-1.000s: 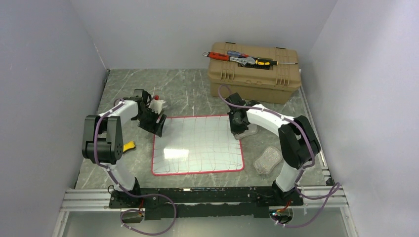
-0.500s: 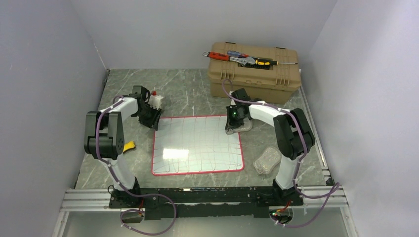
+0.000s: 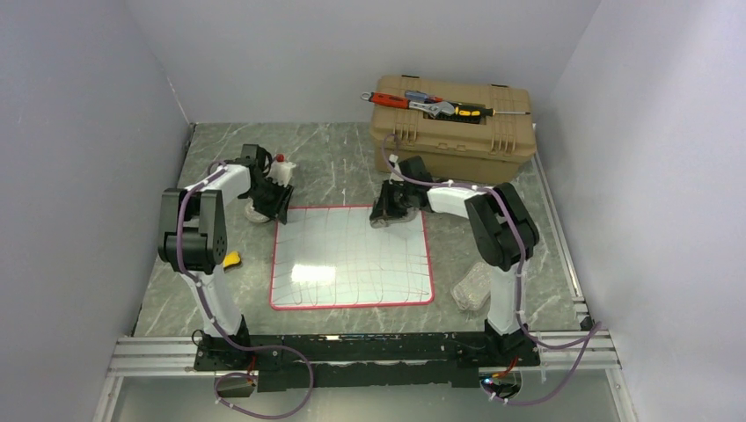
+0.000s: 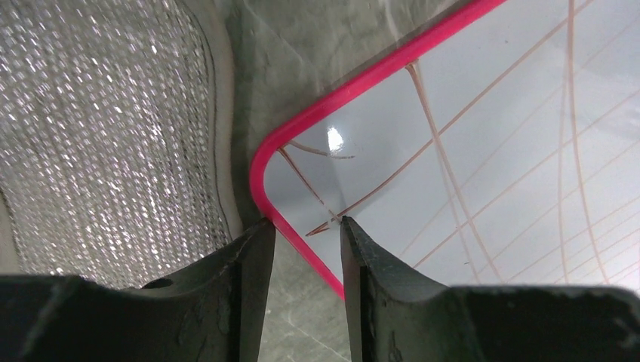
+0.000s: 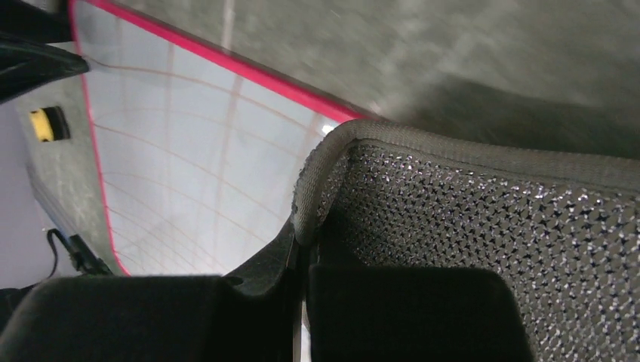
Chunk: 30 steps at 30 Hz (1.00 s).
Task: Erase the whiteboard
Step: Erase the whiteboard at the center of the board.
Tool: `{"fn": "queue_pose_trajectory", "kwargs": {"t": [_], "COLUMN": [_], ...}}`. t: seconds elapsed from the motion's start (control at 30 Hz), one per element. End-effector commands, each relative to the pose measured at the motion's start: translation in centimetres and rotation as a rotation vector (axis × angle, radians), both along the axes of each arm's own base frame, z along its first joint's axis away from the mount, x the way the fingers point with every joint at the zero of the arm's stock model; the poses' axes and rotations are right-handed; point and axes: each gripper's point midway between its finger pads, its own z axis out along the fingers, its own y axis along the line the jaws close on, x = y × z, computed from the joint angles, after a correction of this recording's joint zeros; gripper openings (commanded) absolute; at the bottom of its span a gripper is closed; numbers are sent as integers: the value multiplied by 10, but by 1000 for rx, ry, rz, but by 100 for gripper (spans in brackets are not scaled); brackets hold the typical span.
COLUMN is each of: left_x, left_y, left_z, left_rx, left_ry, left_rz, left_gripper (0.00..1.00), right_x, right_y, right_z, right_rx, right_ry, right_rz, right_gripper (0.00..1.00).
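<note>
The whiteboard [image 3: 352,259] lies flat mid-table, glossy white with a red rim and thin pen lines across it. My left gripper [image 3: 271,200] is at its far left corner. In the left wrist view that gripper [image 4: 304,221] stands open, its fingers astride the red rim [image 4: 302,121], with table showing in the gap. My right gripper [image 3: 385,214] is at the board's far edge, shut on a grey mesh pad [image 5: 490,211]. The pad rests on the white surface [image 5: 189,166], at the rim.
A tan toolbox [image 3: 453,132] with hand tools on its lid stands at the back right. A second silvery mesh pad [image 4: 98,136] lies just left of the board's corner. A white bottle with a red cap [image 3: 280,171], a yellow object [image 3: 230,259] and a clear plastic pack [image 3: 471,283] lie around the board.
My right gripper has slid left along the board's far edge with the mesh pad. The left gripper has narrowed its jaws and settled at the far left corner.
</note>
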Motion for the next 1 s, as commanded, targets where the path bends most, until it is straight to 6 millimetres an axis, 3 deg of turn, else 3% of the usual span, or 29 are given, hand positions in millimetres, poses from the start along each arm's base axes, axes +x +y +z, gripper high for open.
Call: {"fn": "queue_pose_trajectory", "kwargs": {"t": [0.0, 0.23, 0.3, 0.37, 0.5, 0.6, 0.8, 0.9, 0.97], "left_x": [10, 15, 12, 8, 2, -3, -20, -33, -41], "left_y": [-42, -42, -38, -36, -31, -30, -28, -31, -29], "left_z": [-16, 5, 6, 6, 16, 33, 48, 47, 44], "left_rx": [-133, -182, -170, -154, -145, -147, -150, -163, -154], "left_ry": [26, 3, -6, -3, -16, -37, -18, 9, 23], "left_rz": [-71, -78, -87, -92, -95, -100, -83, -85, -85], "left_gripper": [43, 42, 42, 42, 46, 53, 66, 71, 71], "right_x": [-17, -5, 2, 8, 13, 12, -3, -12, -20], "right_y": [43, 126, 139, 140, 97, 69, 44, 17, -19], "right_z": [-48, -45, -47, -51, -51, -27, 44, 60, 54], "right_rx": [-28, 27, 32, 12, -60, -75, -84, -118, -197], "right_ry": [67, 59, 57, 52, 25, -30, -145, -149, -112], "right_rz": [58, 113, 107, 82, -17, -33, 14, -24, -103], "right_gripper": [0, 0, 0, 0, 0, 0, 0, 0, 0]}}
